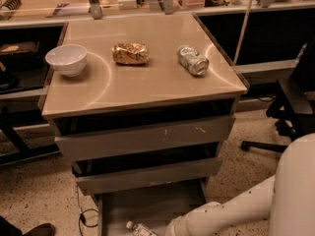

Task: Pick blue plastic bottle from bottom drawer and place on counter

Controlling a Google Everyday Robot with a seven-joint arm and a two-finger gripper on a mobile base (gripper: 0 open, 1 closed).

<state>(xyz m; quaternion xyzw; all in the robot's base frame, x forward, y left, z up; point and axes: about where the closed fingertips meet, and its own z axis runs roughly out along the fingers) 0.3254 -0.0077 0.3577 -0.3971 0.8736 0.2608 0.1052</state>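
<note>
The bottom drawer (147, 205) is pulled out at the foot of the grey cabinet, its flat floor showing. The blue plastic bottle (140, 229) lies on that floor at the picture's lower edge, white cap pointing left. My white arm (231, 213) reaches in from the lower right toward the drawer, ending right of the bottle. The gripper itself is below the picture's edge and out of view. The beige counter (142, 77) tops the cabinet.
On the counter sit a white bowl (66, 59) at left, a gold-brown can (130, 53) in the middle and a silver-green can (193, 60) at right. Two upper drawers (147, 139) stand slightly ajar. A black chair base (285, 117) is at right, a cable (83, 215) on the floor.
</note>
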